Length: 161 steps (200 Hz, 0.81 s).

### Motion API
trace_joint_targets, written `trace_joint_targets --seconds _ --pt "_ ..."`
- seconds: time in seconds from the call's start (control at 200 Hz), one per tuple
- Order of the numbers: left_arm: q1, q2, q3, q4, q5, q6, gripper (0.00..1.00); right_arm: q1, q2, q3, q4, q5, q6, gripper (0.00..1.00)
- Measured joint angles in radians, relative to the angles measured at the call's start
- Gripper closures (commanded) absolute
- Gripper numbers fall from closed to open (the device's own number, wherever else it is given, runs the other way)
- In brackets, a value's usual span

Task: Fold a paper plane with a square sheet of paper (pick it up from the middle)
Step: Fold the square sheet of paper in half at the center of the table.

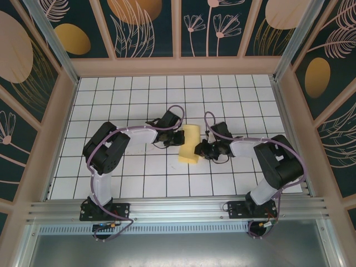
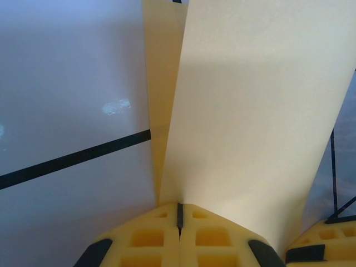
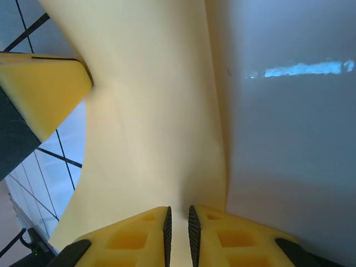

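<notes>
The left gripper (image 1: 178,137) and right gripper (image 1: 199,149) hem the folded paper (image 1: 189,146) — far table (image 1: 139,92) rows lie open.

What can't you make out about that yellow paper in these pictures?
Top view: the square sheet of paper is too small to show creases; left gripper and right gripper cover its side edges.
Left wrist view: the sheet's far end is cut off by the top edge.
Right wrist view: same cutoff.

Table top (image 1: 139,178): white with black grid lines, lying under the left gripper (image 1: 179,137) and the right gripper (image 1: 198,149).
Enclosure walls (image 1: 144,22): dark panels with leaf prints in wood framing, beyond and flanking both.
Aluminium rail (image 1: 178,208): behind both.
Pale smudge (image 2: 115,106): on the table, ahead-left of the left gripper.
</notes>
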Motion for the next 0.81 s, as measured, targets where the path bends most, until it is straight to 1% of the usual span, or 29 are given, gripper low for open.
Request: trace_joint_targets --seconds 0.165,0.3,0.46,0.641,0.806 --pt "0.0 0.0 0.0 0.0 0.0 0.0 1.0 0.001 -0.008 -0.001 -0.003 0.003 0.0 0.78" --pt "0.0 0.0 0.0 0.001 0.0 0.0 1.0 0.001 -0.05 0.0 -0.033 0.008 0.0 0.78" --pt "0.0 0.0 -0.001 0.002 0.0 0.0 1.0 0.018 -0.085 0.006 -0.023 -0.012 0.011 0.77" --pt "0.0 0.0 -0.001 0.002 0.0 0.0 1.0 0.043 -0.077 -0.004 0.011 -0.026 0.03 0.77" --pt "0.0 0.0 -0.001 0.002 0.0 0.003 1.0 0.042 -0.034 -0.062 0.054 -0.03 0.046 0.77"
